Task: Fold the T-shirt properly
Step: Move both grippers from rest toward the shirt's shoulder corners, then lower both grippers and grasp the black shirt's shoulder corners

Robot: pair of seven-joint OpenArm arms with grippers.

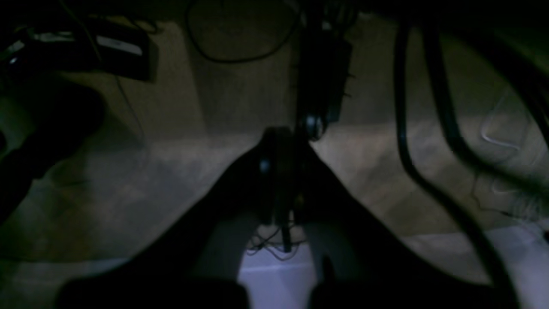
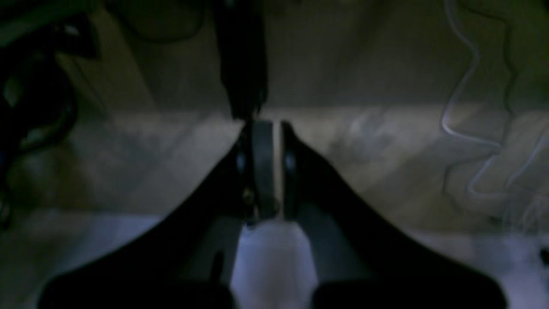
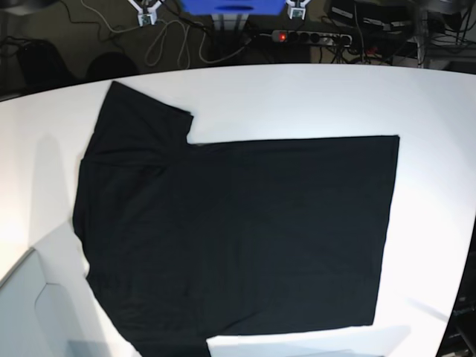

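White table [image 3: 431, 104] fills base view; T-shirt [image 3: 238, 238] spread flat across it, plain black side up, one sleeve toward far left corner, hem edge at right; left gripper [image 1: 283, 141] jaws closed, nothing between them; right gripper [image 2: 266, 128] jaws drawn narrow, holding nothing; both clear of cloth.

No text, label, brand, number or sign is being shown legibly in any view. The T-shirt [image 3: 238, 230] is being displayed plain side up on the table [image 3: 312, 97], with no print or lettering exposed. A pale strip on a dark box [image 1: 118, 45] in the left wrist view is being rendered too blurred and dim for anything on it to be read.
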